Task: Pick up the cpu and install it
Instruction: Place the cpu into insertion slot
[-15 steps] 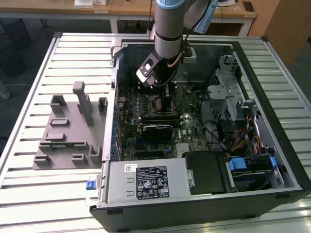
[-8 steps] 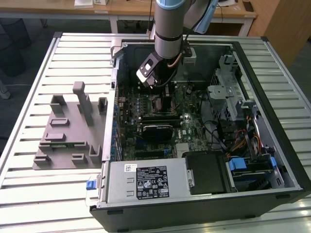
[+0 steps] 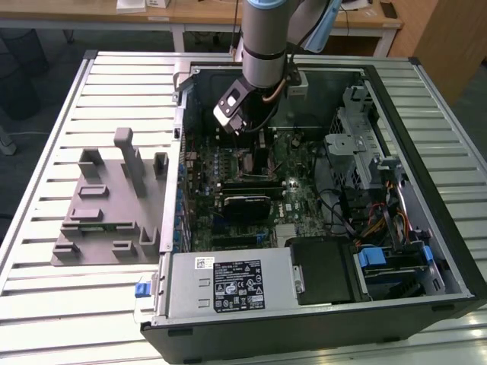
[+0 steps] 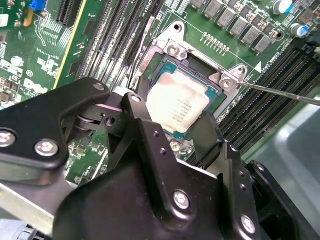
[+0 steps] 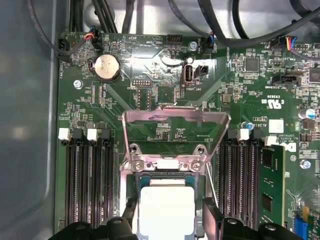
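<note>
One arm (image 3: 262, 38) reaches down into an open computer case (image 3: 449, 228) that lies on its side on the slatted metal counter (image 3: 114, 84). The case takes up the middle of the counter and the side toward the exterior view's right. A grey moulded fixture (image 3: 106, 205) of low blocks and upright posts sits by the counter's edge at the exterior view's left, just beside the case.

Inside the case the green motherboard (image 3: 297, 175) lies flat. A black card (image 3: 247, 204) stands across its middle, and a silver power supply (image 3: 228, 285) fills the corner nearest the camera.

The cpu (image 4: 177, 107) (image 5: 166, 212), silvery top upward, lies level within the square socket frame (image 4: 172, 50) on the motherboard. The hinged metal load plate (image 5: 175, 120) is swung up and open beyond it. A thin metal lever rod (image 4: 280, 92) runs out from one corner of the frame.

The black jaws straddle the cpu, one at each of two opposite edges and very close to them. They are not clamped on it but stand just clear.

Rows of dark memory slots (image 5: 87, 180) run along both sides of the socket, and a green memory stick (image 5: 272, 180) is seated in one of them. A round coin battery (image 5: 107, 66) sits farther up the board, near black cables.
</note>
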Motion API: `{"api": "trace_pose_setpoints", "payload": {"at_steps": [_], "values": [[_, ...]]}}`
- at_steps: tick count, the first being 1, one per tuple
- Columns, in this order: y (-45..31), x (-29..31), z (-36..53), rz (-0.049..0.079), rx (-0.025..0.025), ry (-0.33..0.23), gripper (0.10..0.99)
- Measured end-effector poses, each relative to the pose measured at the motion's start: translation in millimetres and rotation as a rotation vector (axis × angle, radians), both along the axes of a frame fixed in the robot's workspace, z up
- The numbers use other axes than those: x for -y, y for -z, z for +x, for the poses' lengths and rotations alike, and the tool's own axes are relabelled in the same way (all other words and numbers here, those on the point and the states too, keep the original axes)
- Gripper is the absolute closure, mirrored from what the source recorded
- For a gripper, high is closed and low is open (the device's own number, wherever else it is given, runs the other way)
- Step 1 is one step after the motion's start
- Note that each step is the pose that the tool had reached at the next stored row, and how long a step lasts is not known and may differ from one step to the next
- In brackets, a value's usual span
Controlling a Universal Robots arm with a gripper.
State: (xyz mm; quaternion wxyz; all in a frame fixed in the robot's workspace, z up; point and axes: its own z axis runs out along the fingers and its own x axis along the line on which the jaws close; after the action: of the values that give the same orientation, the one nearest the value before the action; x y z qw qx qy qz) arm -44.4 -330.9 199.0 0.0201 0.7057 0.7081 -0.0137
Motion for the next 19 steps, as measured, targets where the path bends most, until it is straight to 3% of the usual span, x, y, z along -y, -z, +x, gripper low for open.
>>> {"api": "trace_pose_setpoints", "payload": {"at_steps": [8,10,12,14,15,19], "values": [[-0.2,0.0,0.0,0.0,0.0,0.0,0.471],[-0.2,0.0,0.0,0.0,0.0,0.0,0.549],[-0.2,0.0,0.0,0.0,0.0,0.0,0.549],[-0.2,0.0,0.0,0.0,-0.0001,0.0,0.667],[-0.2,0.0,0.0,0.0,-0.0002,0.0,0.667],[-0.2,0.0,0.0,0.0,-0.0001,0.0,0.894]]}}
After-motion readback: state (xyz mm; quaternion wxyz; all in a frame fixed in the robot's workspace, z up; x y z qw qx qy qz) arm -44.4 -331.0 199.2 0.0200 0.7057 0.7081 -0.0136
